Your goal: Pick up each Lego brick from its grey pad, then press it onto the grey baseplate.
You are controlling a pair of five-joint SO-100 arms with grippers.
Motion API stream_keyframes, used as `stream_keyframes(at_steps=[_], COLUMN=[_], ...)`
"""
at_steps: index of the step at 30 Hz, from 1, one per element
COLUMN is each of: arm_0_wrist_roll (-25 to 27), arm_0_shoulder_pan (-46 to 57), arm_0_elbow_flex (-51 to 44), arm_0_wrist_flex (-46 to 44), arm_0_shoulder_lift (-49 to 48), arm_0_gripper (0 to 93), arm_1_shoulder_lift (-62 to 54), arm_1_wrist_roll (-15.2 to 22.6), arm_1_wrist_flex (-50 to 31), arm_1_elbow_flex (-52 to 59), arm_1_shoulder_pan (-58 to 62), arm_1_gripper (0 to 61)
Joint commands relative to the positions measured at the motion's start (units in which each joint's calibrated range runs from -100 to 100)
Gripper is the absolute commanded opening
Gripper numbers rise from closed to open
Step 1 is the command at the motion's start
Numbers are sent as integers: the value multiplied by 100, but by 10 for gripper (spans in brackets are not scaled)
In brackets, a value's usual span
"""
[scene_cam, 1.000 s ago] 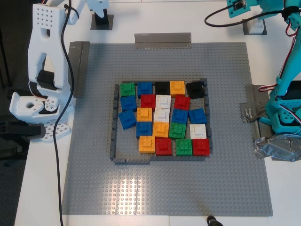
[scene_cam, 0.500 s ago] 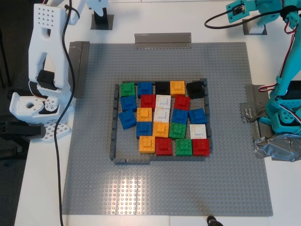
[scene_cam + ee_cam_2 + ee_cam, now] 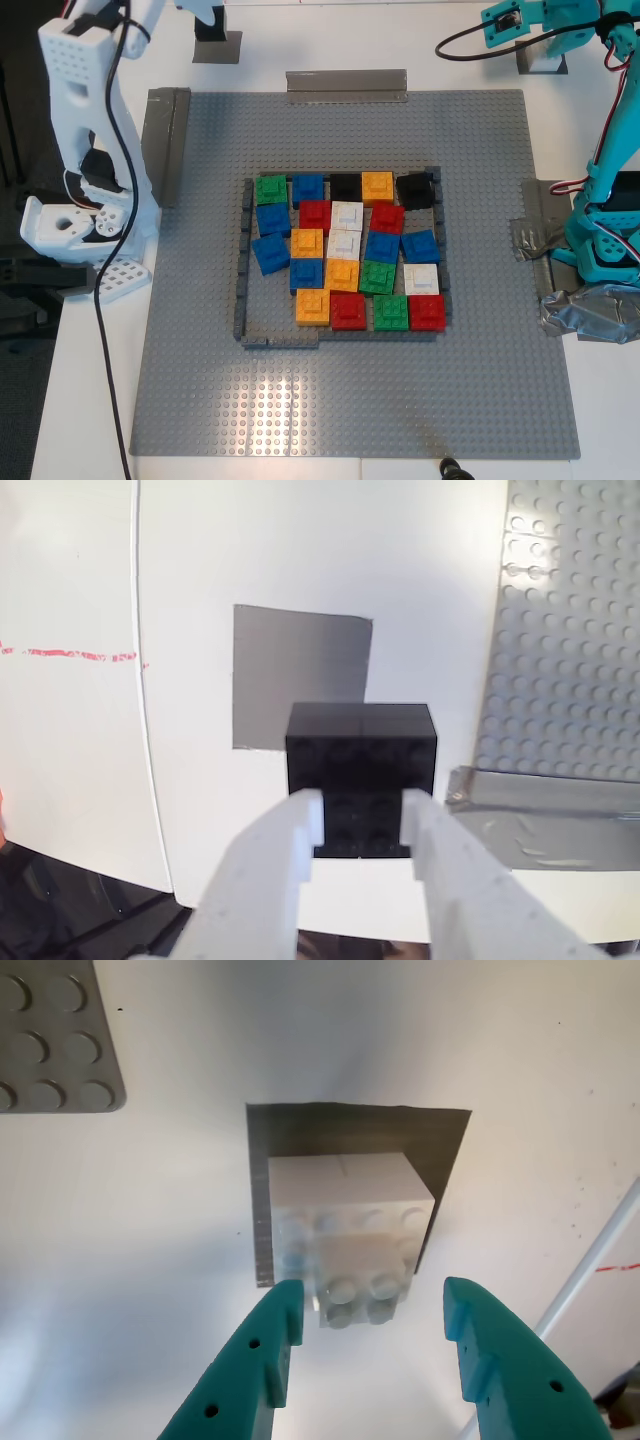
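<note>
**A:** What is different from one second ago?

**B:** In the exterior view the white arm (image 3: 85, 80) at the left has swung its upper part outward and up. The teal arm (image 3: 610, 200) at the right has hardly moved in the last half second.

**A:** And what does the white arm carry?

**B:** My second end effector (image 3: 360, 810) is closed on the black brick (image 3: 360, 740), one finger on each side. The brick now covers only one corner of its grey pad (image 3: 290, 670). So I judge it is lifted off the surface, though I cannot be sure of this from the wrist view alone.

**A:** Then the pick on that side is done?

**B:** I think so. What remains is to carry it over to the grey baseplate (image 3: 350, 400) and press it down there.

**A:** And the other arm?

**B:** My first end effector (image 3: 372, 1300) is partly open and holds nothing. The white brick (image 3: 350, 1210) sits on its own grey pad (image 3: 350, 1130), with its top already between the open fingers. It needs to close further.

**A:** Where are the other bricks?

**B:** About twenty coloured Lego bricks (image 3: 345, 250) stand already inside the dark-grey frame (image 3: 242, 260) in the middle of the baseplate. The lower left part of the frame has free studs.
</note>
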Motion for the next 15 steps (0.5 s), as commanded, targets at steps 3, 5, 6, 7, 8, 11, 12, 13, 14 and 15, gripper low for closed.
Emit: stream_keyframes(at_steps=[3, 5, 6, 7, 8, 11, 12, 13, 14, 15], arm_0_wrist_roll=[-24, -24, -24, -24, -24, -24, -24, -24, -24, -24], arm_0_shoulder_pan=[50, 50, 50, 50, 50, 50, 50, 50, 50, 50], arm_0_elbow_flex=[-95, -95, -95, -95, -95, -86, -86, -50, -23, -5], arm_0_wrist_flex=[19, 19, 19, 19, 19, 11, 3, -30, -30, -30], arm_0_shoulder_lift=[-37, -37, -37, -37, -29, -29, -29, -29, -29, -29], arm_0_gripper=[160, 160, 160, 160, 160, 160, 160, 160, 160, 159], arm_1_shoulder_lift=[-1691, -1992, -2138, -2326, -2490, -3056, -3262, -3451, -3674, -3863], arm_1_wrist_roll=[53, 29, 0, -15, -15, -15, -15, -10, 0, -10], arm_1_wrist_flex=[449, 563, 611, 644, 660, 701, 717, 717, 717, 733], arm_1_elbow_flex=[626, 870, 996, 1158, 1321, 1845, 2052, 2251, 2486, 2675], arm_1_shoulder_pan=[327, 465, 538, 610, 690, 958, 1045, 1125, 1234, 1328], arm_1_gripper=[4, 3, 3, 3, 3, 3, 3, 3, 3, 3])
